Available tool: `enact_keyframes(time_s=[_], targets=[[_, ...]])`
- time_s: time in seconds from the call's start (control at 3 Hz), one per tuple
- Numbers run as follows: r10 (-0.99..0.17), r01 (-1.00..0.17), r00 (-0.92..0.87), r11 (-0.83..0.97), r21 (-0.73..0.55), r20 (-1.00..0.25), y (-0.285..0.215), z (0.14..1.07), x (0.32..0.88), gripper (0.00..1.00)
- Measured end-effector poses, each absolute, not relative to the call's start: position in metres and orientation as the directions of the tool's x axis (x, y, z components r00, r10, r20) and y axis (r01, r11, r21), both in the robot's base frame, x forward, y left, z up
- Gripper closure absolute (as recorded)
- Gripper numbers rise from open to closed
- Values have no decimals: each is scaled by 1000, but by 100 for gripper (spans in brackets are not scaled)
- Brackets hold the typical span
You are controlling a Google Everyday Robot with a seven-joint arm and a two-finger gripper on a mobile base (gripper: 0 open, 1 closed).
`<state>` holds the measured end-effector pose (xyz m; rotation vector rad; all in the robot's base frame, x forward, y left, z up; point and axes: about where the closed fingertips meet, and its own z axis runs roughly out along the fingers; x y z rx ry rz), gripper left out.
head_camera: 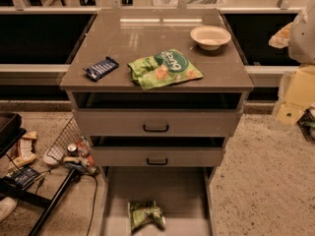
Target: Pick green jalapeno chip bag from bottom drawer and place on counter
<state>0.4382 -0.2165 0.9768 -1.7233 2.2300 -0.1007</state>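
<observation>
The green jalapeno chip bag [145,215] lies crumpled on the floor of the pulled-out bottom drawer [172,186], near its front and left of middle. The counter [147,33] is the glossy grey-brown cabinet top above. My gripper [284,35] shows as a pale shape at the right edge, level with the counter, to the right of the cabinet and far above the bag. It touches nothing that I can see.
On the counter lie a larger lime-green bag [165,68], a dark-blue snack bar wrapper [101,68] and a white bowl [210,37]. Two upper drawer fronts [156,123] with black handles stand slightly open. A wire basket and clutter [69,151] sit on the floor left; the pale yellow parts at right are my gripper's fingers.
</observation>
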Motion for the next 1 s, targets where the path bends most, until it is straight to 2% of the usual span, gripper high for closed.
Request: enact_keyframes(time_s=[0.67, 1.0], targets=[[-953, -921, -208, 267, -283, -222, -215, 958, 428, 0], [-940, -914, -242, 304, -269, -241, -221, 890, 421, 0]])
